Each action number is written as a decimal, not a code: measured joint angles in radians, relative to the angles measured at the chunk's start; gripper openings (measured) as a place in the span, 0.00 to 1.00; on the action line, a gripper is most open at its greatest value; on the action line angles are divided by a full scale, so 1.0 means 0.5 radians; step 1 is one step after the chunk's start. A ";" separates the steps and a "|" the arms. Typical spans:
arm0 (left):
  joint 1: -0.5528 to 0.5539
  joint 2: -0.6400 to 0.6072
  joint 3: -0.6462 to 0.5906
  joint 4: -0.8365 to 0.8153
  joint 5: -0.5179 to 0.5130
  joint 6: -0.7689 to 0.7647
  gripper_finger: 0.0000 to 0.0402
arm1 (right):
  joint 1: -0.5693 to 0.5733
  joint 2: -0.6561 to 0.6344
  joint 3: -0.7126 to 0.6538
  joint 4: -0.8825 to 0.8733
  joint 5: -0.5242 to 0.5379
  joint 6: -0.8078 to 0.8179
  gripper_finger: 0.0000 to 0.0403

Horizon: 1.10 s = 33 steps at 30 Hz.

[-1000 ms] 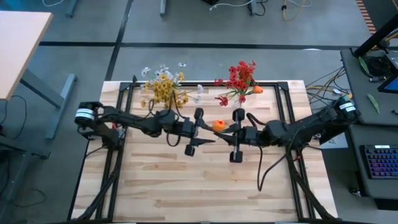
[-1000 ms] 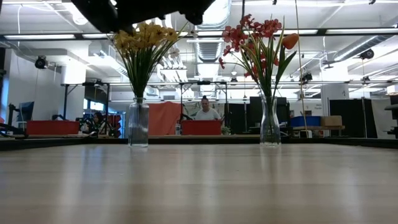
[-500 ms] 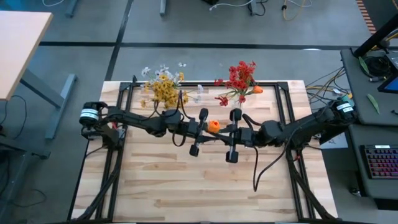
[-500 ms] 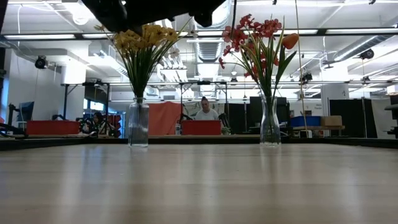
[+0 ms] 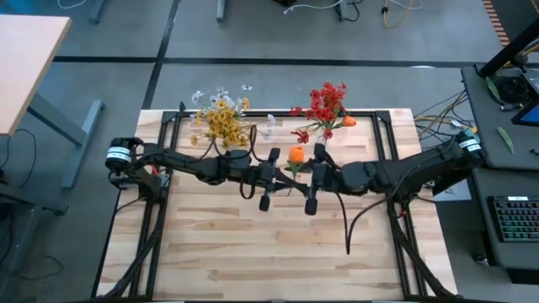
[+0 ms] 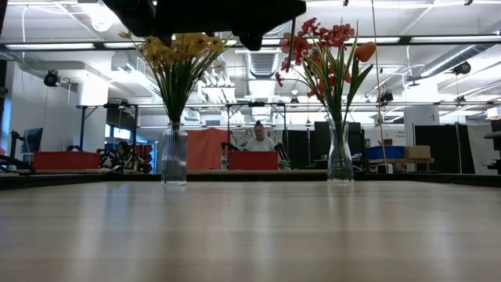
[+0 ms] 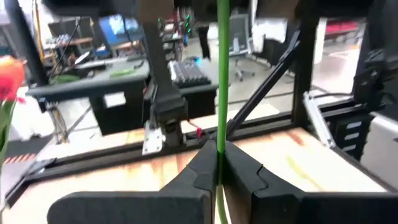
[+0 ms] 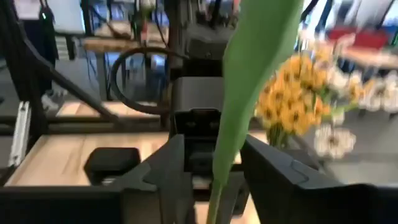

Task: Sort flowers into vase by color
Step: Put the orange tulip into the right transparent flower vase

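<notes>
An orange-blossomed flower (image 5: 296,156) with a thin green stem (image 7: 219,93) is held up over the table's middle, between my two grippers. My left gripper (image 5: 269,175) is shut on the stem. My right gripper (image 5: 312,178) faces it from the right, open, with a finger on either side of the flower's broad green leaf (image 8: 249,81). I cannot tell whether those fingers touch it. At the far edge stand two glass vases on their bases. One (image 6: 174,153) holds yellow and white sprays (image 5: 221,118); the other (image 6: 340,153) holds red sprays (image 5: 324,105). My left gripper pinches the orange flower's green stem (image 7: 219,140) between its two shut fingers (image 7: 239,165), lying across it. The gripper comes level from the table's left. The flower is lifted clear of the table, with the stem running up past the fingers.
A dark frame rail (image 5: 278,115) runs along the table's far edge and down both sides. The bare wood (image 5: 278,252) stretches toward the near edge. An orange bud (image 6: 364,51) sits among the red sprays. People sit in the room beyond (image 6: 258,141).
My right gripper has moved toward the table's left, closer to the left gripper, which has shifted slightly right. The orange blossom has swung toward the far edge, nearer the vases. Both arms stay high over the table's middle.
</notes>
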 joint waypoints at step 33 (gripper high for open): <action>0.001 0.005 0.002 -0.165 -0.286 0.220 0.37 | -0.006 -0.334 0.309 -2.017 0.861 1.276 0.02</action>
